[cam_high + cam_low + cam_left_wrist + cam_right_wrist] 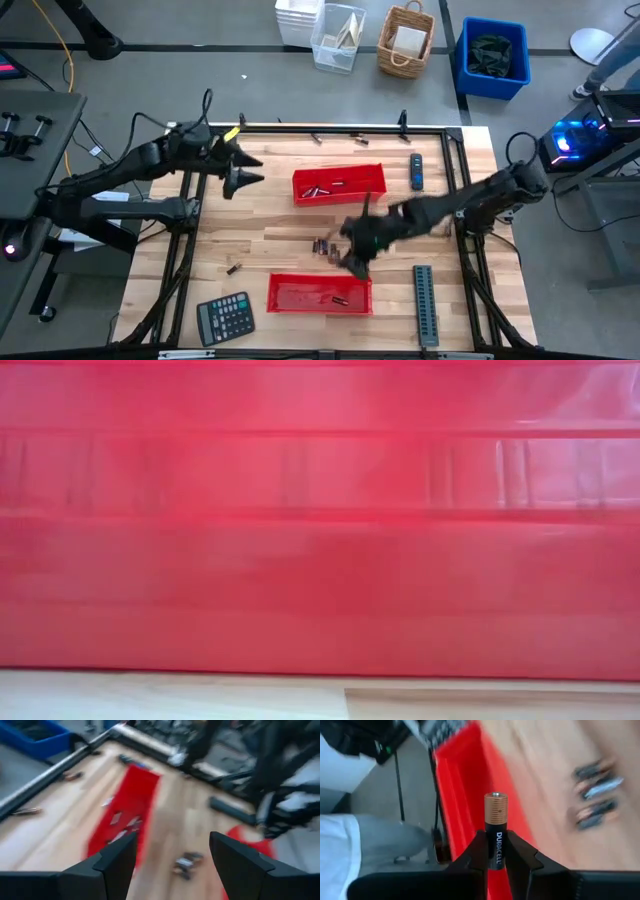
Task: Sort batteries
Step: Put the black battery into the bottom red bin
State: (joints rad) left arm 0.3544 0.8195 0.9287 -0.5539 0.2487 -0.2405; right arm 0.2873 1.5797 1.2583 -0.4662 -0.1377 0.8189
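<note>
- My right gripper [352, 262] is well above the table's middle, just off the near red tray [320, 293], its fingers clamped on a battery [495, 827]; that tray's wall [455, 780] stands close beside the held cell.
- A cluster of loose batteries [322, 245] lies on bare wood between the two trays, right beside my pincer.
- The far red tray [338, 185] blocks the centre further back.
- My right arm itself spans the table's right half.
- The grey ridged strip [425, 300] lies along the near right edge, the calculator [224, 317] at the near left corner.
- My left gripper [240, 168] hangs spread wide at the far left.
- Open wood lies between it and the calculator, save one stray battery [233, 268].
</note>
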